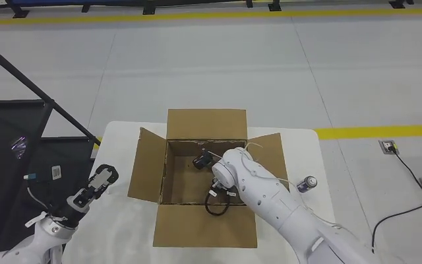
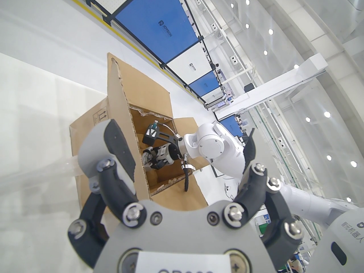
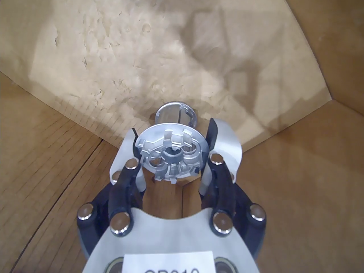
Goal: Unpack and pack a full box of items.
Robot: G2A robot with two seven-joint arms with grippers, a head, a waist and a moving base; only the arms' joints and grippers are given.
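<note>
An open box (image 1: 206, 123) of brown corrugated cardboard stands in the middle of the white table (image 1: 122, 142), with its four flaps folded outward and its far flap reaching toward the back edge. The inner faces of the box are ribbed, and one face is pale and scuffed, with its paper skin torn in small patches. The right arm, made of smooth white rounded segments, bends down from the front right side of the table into the box. The right gripper (image 3: 172, 140) is deep inside the box and is clamped on a metal part (image 3: 170, 154). This part is a silver cast piece: a round flat disc with raised ribs and small openings around a dark central hole, and behind the disc a short shiny cylinder. The black fingers (image 3: 212, 132) press on the rim of the disc from two opposite sides, and the cylinder end points toward the scuffed face; I cannot tell if it touches the cardboard. The left gripper (image 1: 102, 179) is above the left edge of the table, well apart from the box, with its wrist turned toward the left flap and its two black pads (image 2: 119, 149) spread wide apart, holding nothing. A small dark cylinder (image 1: 306, 183) with a silver end lies on the table near the right edge, beside the right flap.
</note>
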